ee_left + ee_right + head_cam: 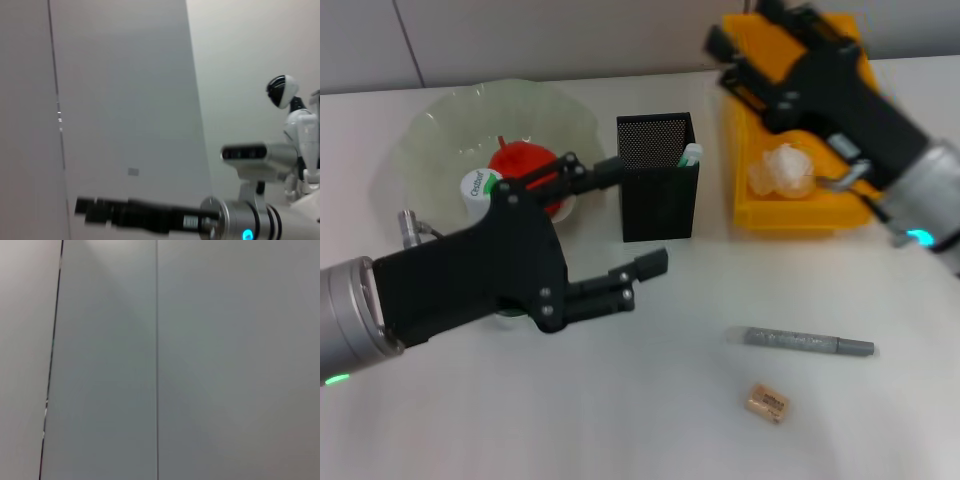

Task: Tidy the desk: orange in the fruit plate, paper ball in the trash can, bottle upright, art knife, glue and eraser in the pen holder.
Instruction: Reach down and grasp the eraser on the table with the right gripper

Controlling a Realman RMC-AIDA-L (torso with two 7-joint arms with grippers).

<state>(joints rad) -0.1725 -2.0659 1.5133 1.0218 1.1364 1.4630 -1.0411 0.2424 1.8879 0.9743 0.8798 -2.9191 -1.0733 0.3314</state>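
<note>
My left gripper point(640, 213) hangs open over the table's left, just in front of the fruit plate point(435, 130), holding nothing. A red-orange orange point(520, 162) lies in that pale green plate. The bottle point(476, 185), white with a green label, is mostly hidden behind my left hand. The black mesh pen holder point(658, 190) holds the glue point(690, 154). The silver art knife point(802, 341) and tan eraser point(767, 402) lie on the table at front right. The white paper ball point(785, 168) rests in the yellow trash can point(800, 215). My right gripper point(745, 30) is open above its far end.
The left wrist view shows a grey wall, my right arm point(150, 217) stretched across, and another white robot point(285, 95) far off. Only a bare wall shows in the right wrist view. White table surface point(620, 400) lies between my left hand and the knife.
</note>
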